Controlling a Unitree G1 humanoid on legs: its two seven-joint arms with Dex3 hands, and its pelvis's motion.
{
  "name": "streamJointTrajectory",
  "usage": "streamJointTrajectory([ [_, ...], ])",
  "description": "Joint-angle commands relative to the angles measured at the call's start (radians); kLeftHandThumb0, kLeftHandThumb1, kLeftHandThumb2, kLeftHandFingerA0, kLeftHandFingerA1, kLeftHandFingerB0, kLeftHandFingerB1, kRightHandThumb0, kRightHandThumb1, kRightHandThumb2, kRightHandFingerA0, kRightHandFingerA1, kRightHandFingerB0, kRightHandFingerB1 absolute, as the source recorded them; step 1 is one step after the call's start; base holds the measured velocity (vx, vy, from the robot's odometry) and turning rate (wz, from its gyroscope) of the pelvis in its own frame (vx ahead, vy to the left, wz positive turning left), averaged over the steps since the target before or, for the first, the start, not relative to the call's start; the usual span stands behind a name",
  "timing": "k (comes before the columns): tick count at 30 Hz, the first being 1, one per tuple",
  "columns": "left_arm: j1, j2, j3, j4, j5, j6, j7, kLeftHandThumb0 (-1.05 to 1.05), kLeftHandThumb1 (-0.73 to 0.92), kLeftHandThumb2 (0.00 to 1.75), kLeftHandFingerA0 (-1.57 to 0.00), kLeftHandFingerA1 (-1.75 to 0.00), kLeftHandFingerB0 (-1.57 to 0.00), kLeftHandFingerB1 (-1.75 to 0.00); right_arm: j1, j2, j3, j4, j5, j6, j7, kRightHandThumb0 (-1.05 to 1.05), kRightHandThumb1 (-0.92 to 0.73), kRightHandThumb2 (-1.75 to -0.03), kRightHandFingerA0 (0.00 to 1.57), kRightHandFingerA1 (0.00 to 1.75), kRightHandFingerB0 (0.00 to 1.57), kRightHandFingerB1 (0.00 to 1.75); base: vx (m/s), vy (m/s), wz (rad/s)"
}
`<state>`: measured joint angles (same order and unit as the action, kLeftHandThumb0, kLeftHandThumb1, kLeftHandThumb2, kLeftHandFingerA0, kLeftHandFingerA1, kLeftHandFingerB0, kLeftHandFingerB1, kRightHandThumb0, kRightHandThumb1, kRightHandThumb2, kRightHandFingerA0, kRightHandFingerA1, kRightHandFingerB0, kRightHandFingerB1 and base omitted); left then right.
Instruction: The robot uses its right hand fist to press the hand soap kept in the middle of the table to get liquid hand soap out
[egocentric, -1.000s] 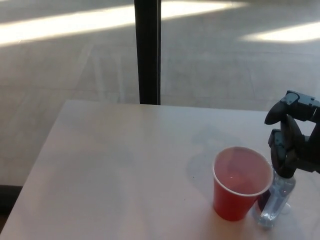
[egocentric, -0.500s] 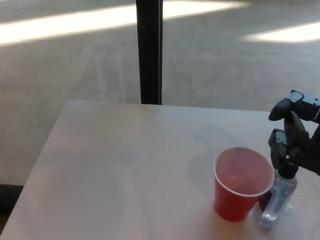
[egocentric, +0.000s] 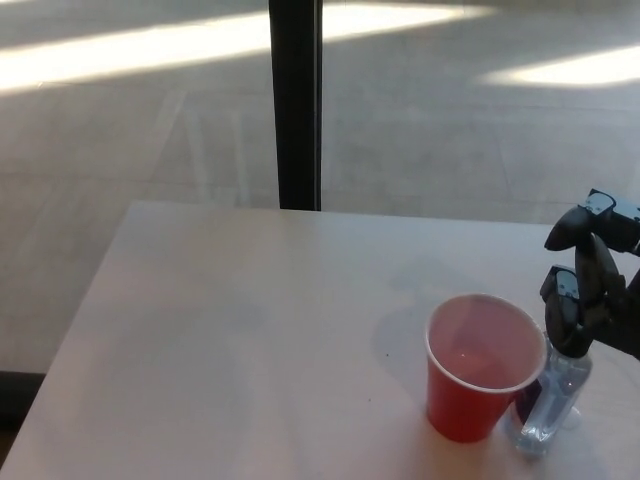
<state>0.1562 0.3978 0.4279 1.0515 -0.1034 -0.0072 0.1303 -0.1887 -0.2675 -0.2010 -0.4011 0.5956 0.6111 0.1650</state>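
Head view: right hand (egocentric: 592, 290) sitting over the soap bottle (egocentric: 553, 400), fingers curled, gripping nothing.
Cup (egocentric: 482, 365) touching at bottle's 9 o'clock; pressing straight down seems safest.

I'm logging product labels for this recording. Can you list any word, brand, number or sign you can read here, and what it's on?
No readable text anywhere in the head view.
Red cup: plain, no print visible.
Clear soap bottle: no label legible; it is partly hidden behind the cup and under the right hand.
Table: bare surface, no markings.
Right hand: no lettering can be made out on its black casing.
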Motion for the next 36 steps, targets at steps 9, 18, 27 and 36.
streamJointTrajectory([
  [9, 0.003, 0.014, -0.001, -0.008, -0.005, 0.005, 0.022, -0.34, 0.44, 0.95, -0.82, -1.01, -0.62, -0.87, 0.072, 0.024, -0.006, 0.083, 0.008, 0.067, -0.026, -0.19, -0.53, -1.31, 1.01, 1.75, 0.75, 1.58, 0.0, 0.0, 0.0],
  [18, -0.002, 0.021, -0.006, -0.004, -0.009, -0.001, 0.012, -0.32, 0.45, 0.93, -0.84, -1.02, -0.64, -0.87, 0.088, 0.018, 0.002, 0.134, -0.005, 0.074, -0.031, -0.17, -0.6, -1.2, 1.0, 1.75, 0.79, 1.52, 0.0, 0.0, 0.0],
  [27, 0.007, 0.018, -0.012, -0.037, -0.005, 0.009, 0.011, -0.35, 0.45, 0.95, -0.81, -0.97, -0.62, -0.85, 0.115, -0.013, 0.059, 0.152, -0.04, 0.024, 0.01, -0.21, -0.6, -1.19, 0.98, 1.75, 0.71, 1.58, 0.0, 0.0, 0.0],
  [36, -0.011, 0.028, -0.019, -0.01, 0.002, -0.004, 0.009, -0.38, 0.44, 0.96, -0.81, -0.98, -0.65, -0.86, 0.147, -0.101, 0.109, 0.144, -0.053, -0.015, 0.055, -0.23, -0.6, -1.21, 0.95, 1.75, 0.66, 1.62, 0.0, 0.0, 0.0],
])
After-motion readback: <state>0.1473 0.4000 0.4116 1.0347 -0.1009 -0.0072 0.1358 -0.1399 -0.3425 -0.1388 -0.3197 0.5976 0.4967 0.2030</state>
